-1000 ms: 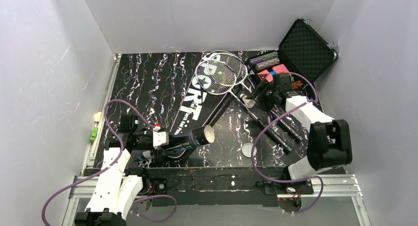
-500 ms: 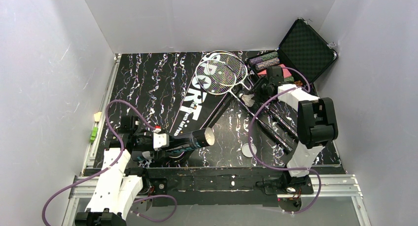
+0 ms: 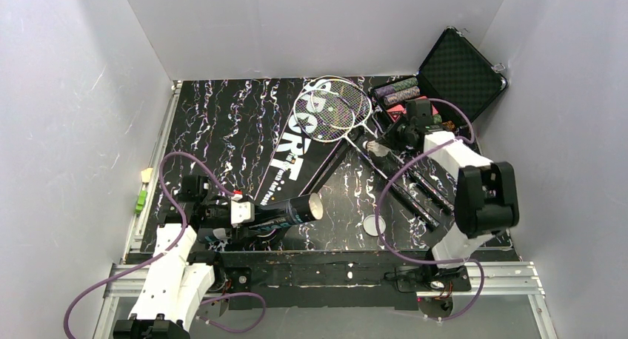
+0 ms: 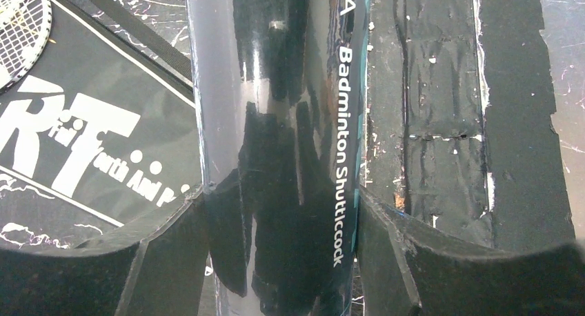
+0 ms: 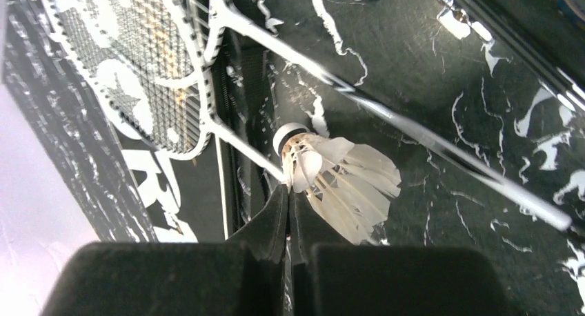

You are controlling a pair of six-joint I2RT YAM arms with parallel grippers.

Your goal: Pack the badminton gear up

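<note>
Tube point(image 3: 285, 212) first: you have the long black one clamped between your left fingers point(image 4: 165, 257) at the lower left of the top view; it lies nearly level, its white-rimmed open mouth pointing right toward the middle; whether it rests on the tabletop point(image 3: 222, 124) or hangs just over it, you cannot tell. In the left wrist view it fills the centre, white "Badminton Shuttlecock" lettering running down it, one pad pressed against each side.

Your right fingers point(image 5: 276, 216) are at the upper right of the top view, closed tip to tip and nipping a white feather shuttlecock point(image 5: 338, 174) by the edge of its skirt; its cork nose points toward the upper left of the right wrist view, just beside a racket's white throat.

You can see the two rackets point(image 3: 333, 106) with their heads overlapped at the upper centre, lying on the wide end of the black bag point(image 3: 292, 150) lettered "SPORT"; their thin shafts run down to the right; the bag slants down toward the tube.

A small white disc point(image 3: 372, 224) lies at the lower centre, right of the tube's mouth and apart from it; the open black case point(image 3: 463, 72) of poker chips point(image 3: 400, 93) sits in the upper right corner, just behind your right fingers.
</note>
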